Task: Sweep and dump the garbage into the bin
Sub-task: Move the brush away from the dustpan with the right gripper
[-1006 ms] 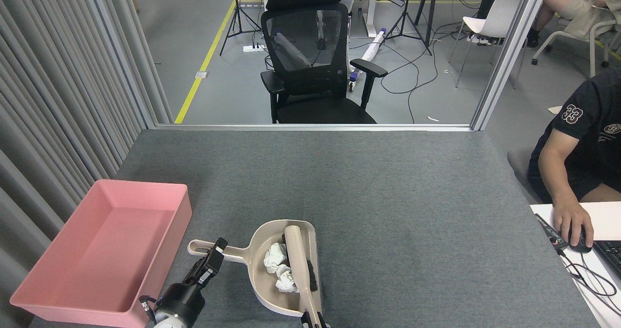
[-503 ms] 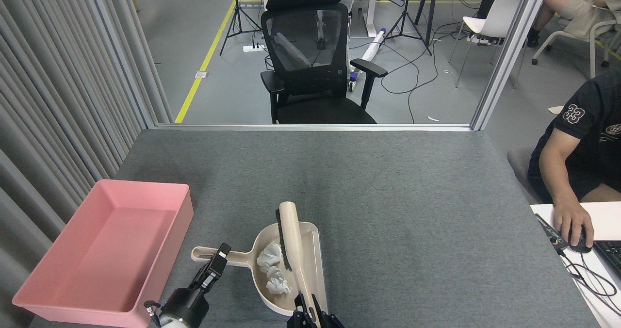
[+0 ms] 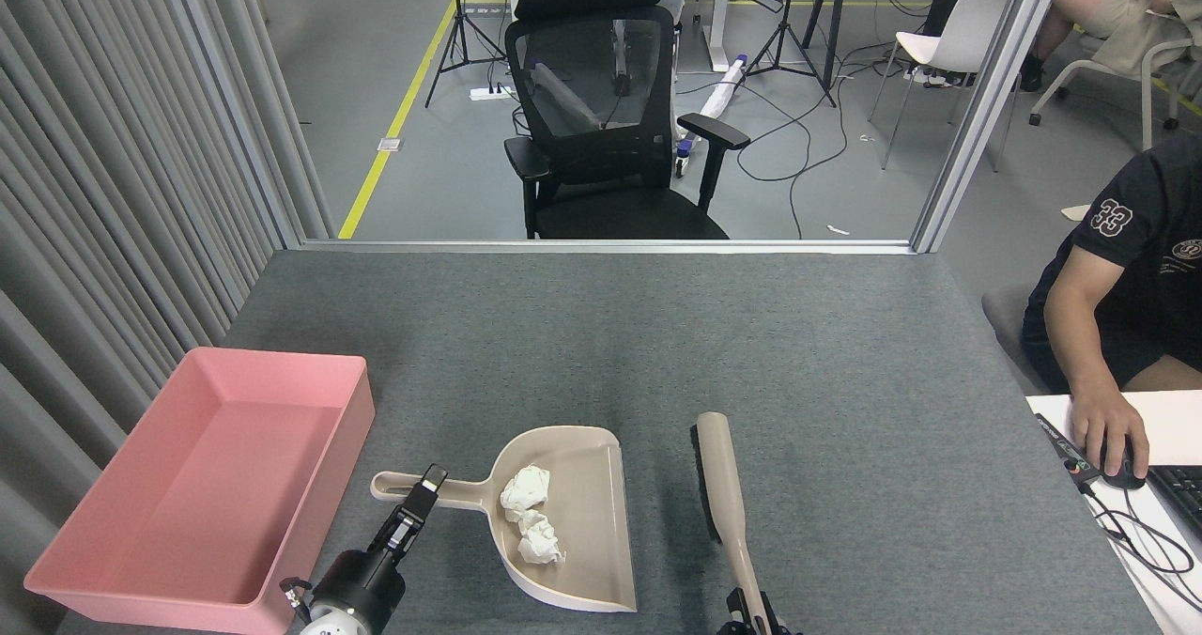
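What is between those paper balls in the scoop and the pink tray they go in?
Nothing visible blocks the way. The paper wads lie in the dustpan, whose handle the left gripper holds. Only the dustpan's rim and handle, the left gripper, bare grey table and the near wall of the pink tray lie between.

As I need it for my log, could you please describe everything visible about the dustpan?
The dustpan is beige, plastic-looking, with a flat scoop and a straight handle pointing left. It lies flat on the grey table, right of the pink bin. Two white paper wads sit inside. The left tool is at its handle; the brush is held apart, to its right.
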`<action>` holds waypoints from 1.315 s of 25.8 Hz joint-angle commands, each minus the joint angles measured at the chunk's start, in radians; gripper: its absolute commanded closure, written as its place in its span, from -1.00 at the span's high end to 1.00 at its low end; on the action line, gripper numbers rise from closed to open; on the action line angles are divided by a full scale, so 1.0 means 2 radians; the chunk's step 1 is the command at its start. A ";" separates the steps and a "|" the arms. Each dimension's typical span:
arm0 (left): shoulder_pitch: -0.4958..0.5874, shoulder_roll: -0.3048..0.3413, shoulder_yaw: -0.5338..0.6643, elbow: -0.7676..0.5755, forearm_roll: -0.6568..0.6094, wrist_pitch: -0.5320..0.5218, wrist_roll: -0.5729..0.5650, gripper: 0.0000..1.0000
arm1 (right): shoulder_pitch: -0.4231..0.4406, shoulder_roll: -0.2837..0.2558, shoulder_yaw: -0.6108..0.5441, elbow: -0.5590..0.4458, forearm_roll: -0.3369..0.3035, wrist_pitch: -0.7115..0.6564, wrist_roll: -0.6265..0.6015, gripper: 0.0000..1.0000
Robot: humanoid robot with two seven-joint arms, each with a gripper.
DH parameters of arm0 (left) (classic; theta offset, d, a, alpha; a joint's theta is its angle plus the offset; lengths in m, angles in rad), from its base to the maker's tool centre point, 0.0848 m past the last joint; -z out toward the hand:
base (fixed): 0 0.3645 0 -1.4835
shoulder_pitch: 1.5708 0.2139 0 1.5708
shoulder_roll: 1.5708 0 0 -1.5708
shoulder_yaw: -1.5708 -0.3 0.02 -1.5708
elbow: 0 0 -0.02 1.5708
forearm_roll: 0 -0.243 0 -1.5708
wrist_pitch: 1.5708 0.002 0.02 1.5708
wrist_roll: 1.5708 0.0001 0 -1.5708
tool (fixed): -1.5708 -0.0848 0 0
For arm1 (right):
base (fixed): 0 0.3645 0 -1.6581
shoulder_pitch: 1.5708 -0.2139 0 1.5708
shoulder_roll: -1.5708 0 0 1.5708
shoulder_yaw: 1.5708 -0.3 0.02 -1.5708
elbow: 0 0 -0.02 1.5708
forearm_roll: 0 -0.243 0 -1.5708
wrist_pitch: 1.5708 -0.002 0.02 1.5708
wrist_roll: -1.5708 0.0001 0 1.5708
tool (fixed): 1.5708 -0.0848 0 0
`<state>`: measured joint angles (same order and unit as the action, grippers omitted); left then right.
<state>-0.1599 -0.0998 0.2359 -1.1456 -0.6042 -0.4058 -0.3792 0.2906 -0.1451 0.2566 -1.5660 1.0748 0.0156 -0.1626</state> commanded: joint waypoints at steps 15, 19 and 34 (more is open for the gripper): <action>-0.021 0.013 0.003 0.002 0.068 0.033 -0.015 -0.56 | 0.030 -0.023 -0.026 0.008 0.000 -0.011 -0.001 -0.81; -0.022 0.013 0.003 -0.002 0.080 0.046 -0.015 -0.57 | 0.030 -0.027 -0.035 0.008 0.000 -0.010 0.001 -0.04; -0.037 0.013 0.004 -0.015 0.080 0.062 -0.016 -0.65 | 0.035 -0.022 -0.098 0.008 -0.004 -0.046 0.001 0.95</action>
<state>-0.2275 -0.0736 0.2425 -1.1727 -0.4440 -0.2862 -0.4107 0.3593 -0.1887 0.0718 -1.5507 1.0688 -0.0701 -0.1608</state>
